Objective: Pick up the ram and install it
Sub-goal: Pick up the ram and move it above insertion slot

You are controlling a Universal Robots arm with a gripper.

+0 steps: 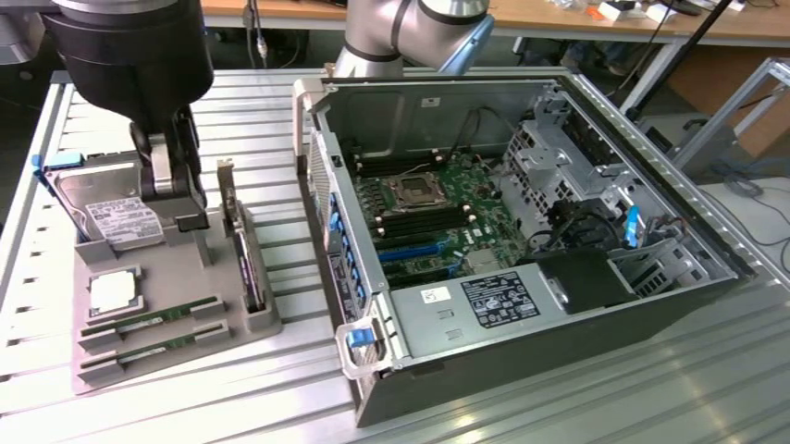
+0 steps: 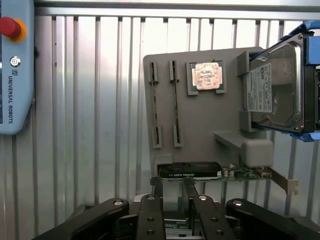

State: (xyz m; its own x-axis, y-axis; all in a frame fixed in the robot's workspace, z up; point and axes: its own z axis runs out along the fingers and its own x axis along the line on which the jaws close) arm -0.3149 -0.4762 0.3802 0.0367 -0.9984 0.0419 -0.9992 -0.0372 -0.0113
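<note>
On the slatted metal table (image 1: 253, 111), a grey tray (image 1: 173, 277) holds the ram (image 1: 151, 324).

We see a silver boxy hard drive (image 1: 117, 217) (image 2: 272, 87) standing at the far end of a flat grey plastic holder tray (image 1: 173, 282) (image 2: 200, 120). A square metal-capped processor chip (image 1: 111, 291) (image 2: 206, 76) lies just nearer, and a dark expansion card (image 1: 240, 245) (image 2: 190, 171) stands on edge along the tray's side towards the exterior view's right. Further right, on the ribbed aluminium table (image 1: 691, 370), lies an open black computer case (image 1: 408, 111) with its green motherboard (image 1: 432, 213) exposed.
</note>
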